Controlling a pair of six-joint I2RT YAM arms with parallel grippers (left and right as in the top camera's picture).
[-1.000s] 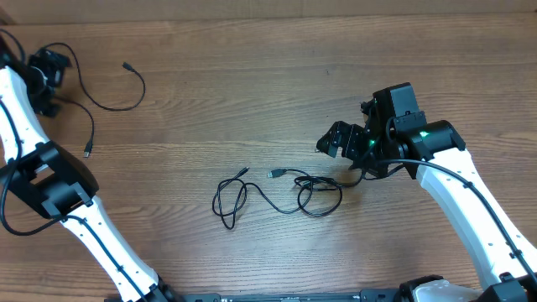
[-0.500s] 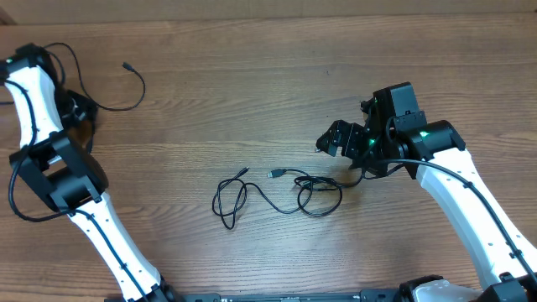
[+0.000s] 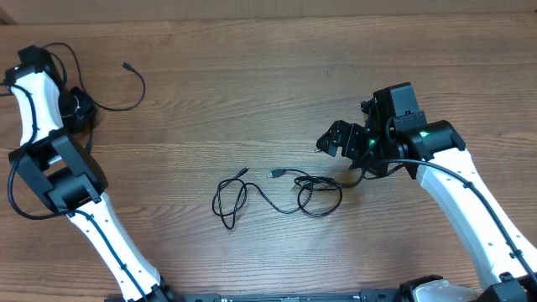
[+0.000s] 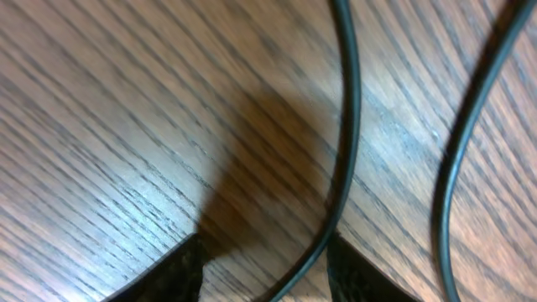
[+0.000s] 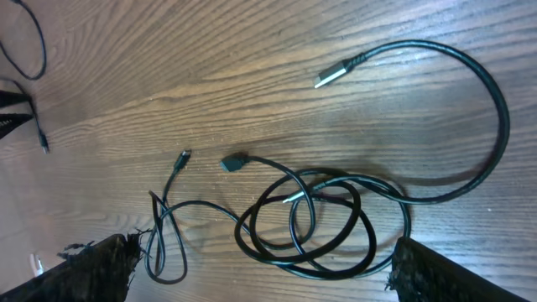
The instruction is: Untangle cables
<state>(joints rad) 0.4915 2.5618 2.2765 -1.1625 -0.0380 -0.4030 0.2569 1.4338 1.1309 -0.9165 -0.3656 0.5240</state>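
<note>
A loose thin black cable (image 3: 134,92) curls across the table's far left. My left gripper (image 3: 77,109) sits low over it. In the left wrist view one strand (image 4: 348,126) runs down between the fingertips of the left gripper (image 4: 264,252), close to the right finger (image 4: 361,273). Bare wood shows in the gap, so the jaws stand part open and unpinched. A second strand (image 4: 457,168) passes outside them. A tangle of cables (image 3: 319,197) lies mid-table. It shows as overlapping black loops (image 5: 336,222) with a silver plug (image 5: 331,77). My right gripper (image 3: 340,138) hovers open above the tangle's right end.
A thin loop (image 3: 228,201) trails left from the tangle, its small plugs (image 5: 183,157) lying free on the wood. The left arm's white links (image 3: 92,218) cross the near left of the table, and the right arm (image 3: 470,201) crosses the near right.
My left gripper swung from the far-left corner down onto the loose cable, and its jaws narrowed around one strand. The right arm and the central tangle have not moved.
</note>
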